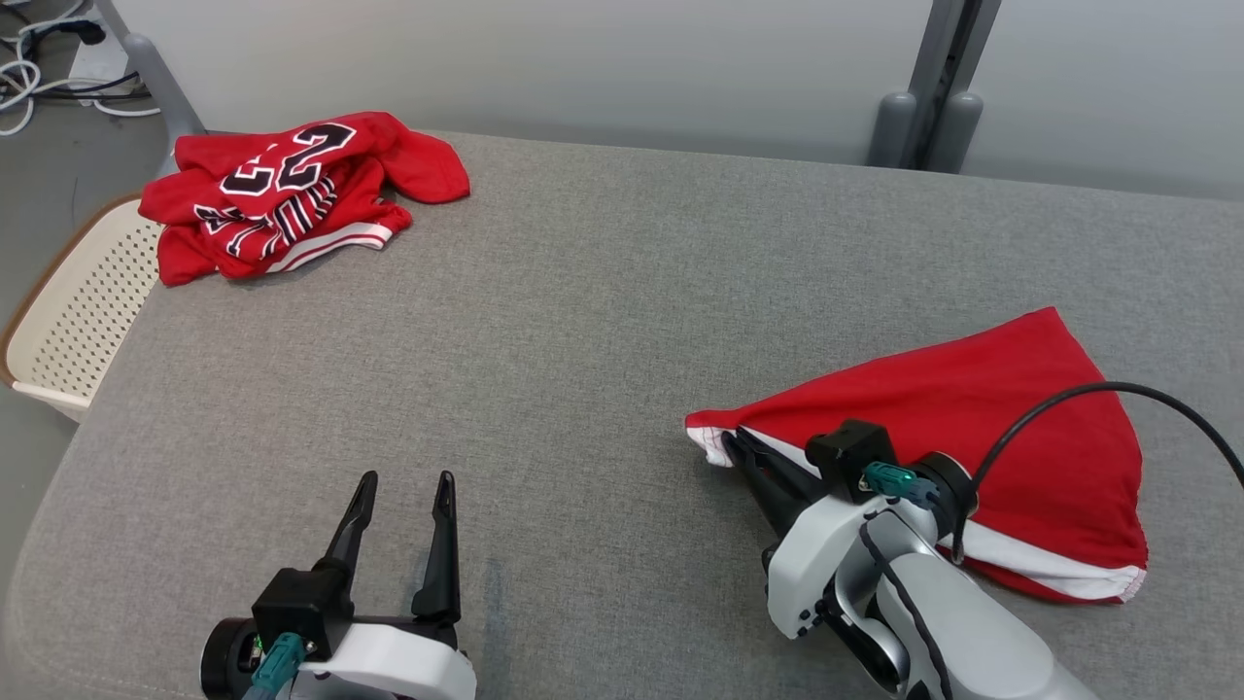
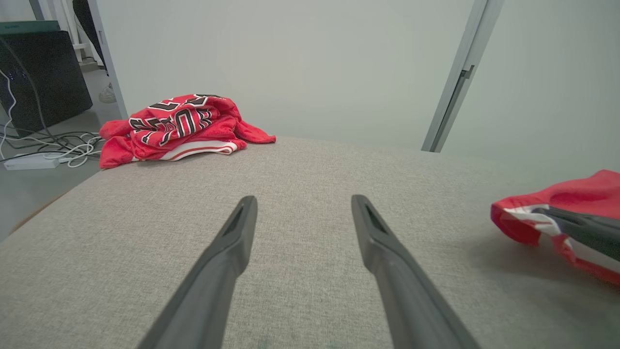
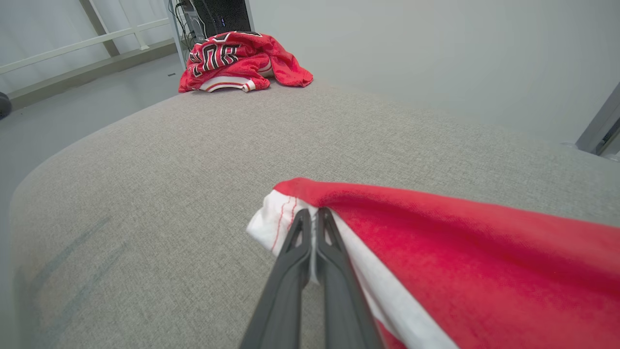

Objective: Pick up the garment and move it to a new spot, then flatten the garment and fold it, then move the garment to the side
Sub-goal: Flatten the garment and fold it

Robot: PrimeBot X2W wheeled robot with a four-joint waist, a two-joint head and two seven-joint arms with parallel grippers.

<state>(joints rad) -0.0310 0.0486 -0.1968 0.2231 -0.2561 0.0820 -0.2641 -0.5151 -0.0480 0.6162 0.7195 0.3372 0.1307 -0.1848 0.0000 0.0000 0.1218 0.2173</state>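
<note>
Now, nearest in the head view at seven o'clock, the left gripper (image 1: 406, 478) is held with its two dark fingers spread wide, and nothing is caught between them. It is poised low over the grey padded table (image 1: 583, 321), and bare fabric is seen between the fingers in its own wrist view (image 2: 303, 198).

Over at five o'clock, the right gripper (image 1: 734, 439) is clamped tight. In its wrist view the fingers (image 3: 323, 228) are pressed together on the white-trimmed corner of the garment (image 3: 436, 232). The garment (image 1: 972, 408) is spread out at four o'clock as a red wedge, with a white band seen along its near edge. It is crossed by a black cable (image 1: 1069, 392) looped from the right wrist.

Farther out, at ten o'clock, a cream perforated basket (image 1: 68, 301) is tucked against the table's edge. Beyond it, at eleven o'clock, a second red jersey (image 1: 292, 194) with black and white lettering is left crumpled on the far corner, well apart from both grippers.
</note>
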